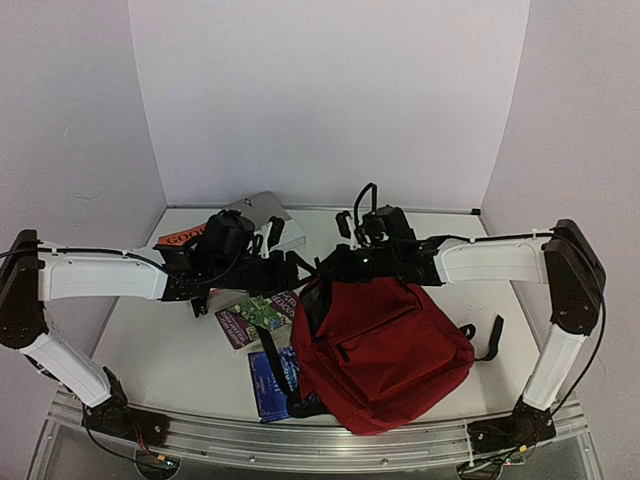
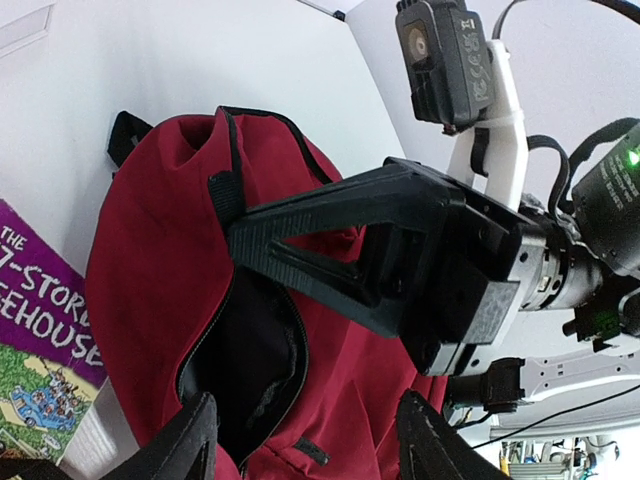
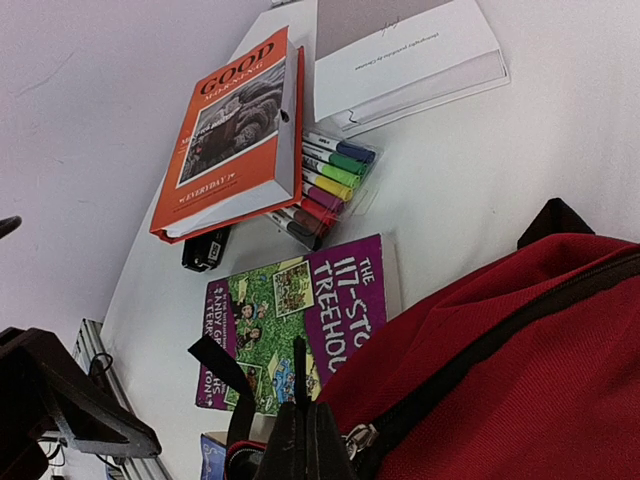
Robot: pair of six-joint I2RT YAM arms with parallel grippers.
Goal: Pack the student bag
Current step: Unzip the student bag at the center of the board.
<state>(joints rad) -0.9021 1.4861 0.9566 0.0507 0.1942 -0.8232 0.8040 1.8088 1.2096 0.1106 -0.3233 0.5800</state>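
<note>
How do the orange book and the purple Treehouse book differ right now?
The orange book is thick and sits beside the marker pack; the purple Treehouse book is thin and sits right by the student bag. The orange book lies farther back. Both lie cover up on the table.

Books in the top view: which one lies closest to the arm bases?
The blue book, beside the red student bag, a black strap across it. The purple book, orange book and white book lie farther back.

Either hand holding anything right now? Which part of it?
Right hand is shut on the student bag, pinching the black trim at the rim of its open zipper mouth. Left hand is open, holding nothing.
</note>
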